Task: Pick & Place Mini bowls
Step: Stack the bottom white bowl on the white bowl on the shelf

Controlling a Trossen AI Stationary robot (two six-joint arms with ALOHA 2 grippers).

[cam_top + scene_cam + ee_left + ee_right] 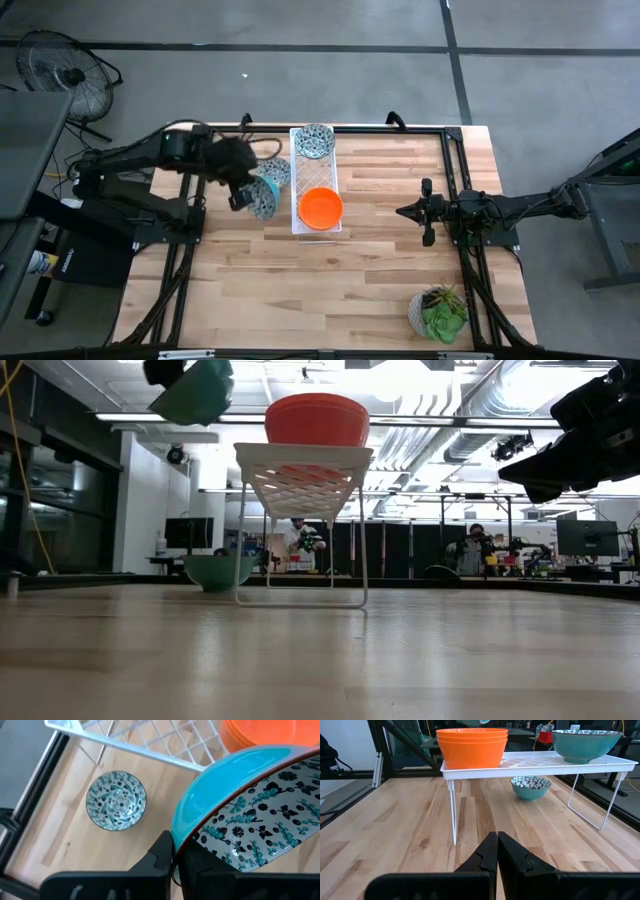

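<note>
Orange bowls (317,419) top white rack (303,472); teal bowl (218,571) below.

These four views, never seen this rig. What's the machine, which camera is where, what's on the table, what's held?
Two dark robot arms work at a wooden table. One camera looks straight down, one sits at table height, and one rides each wrist. A white lattice rack on legs carries stacked plain orange-red bowls and a patterned teal bowl. Another patterned bowl sits on the table beside the rack. The left gripper holds a third patterned bowl, lifted and tilted. The right gripper waits shut, empty. A potted green plant stands near a corner.
</note>
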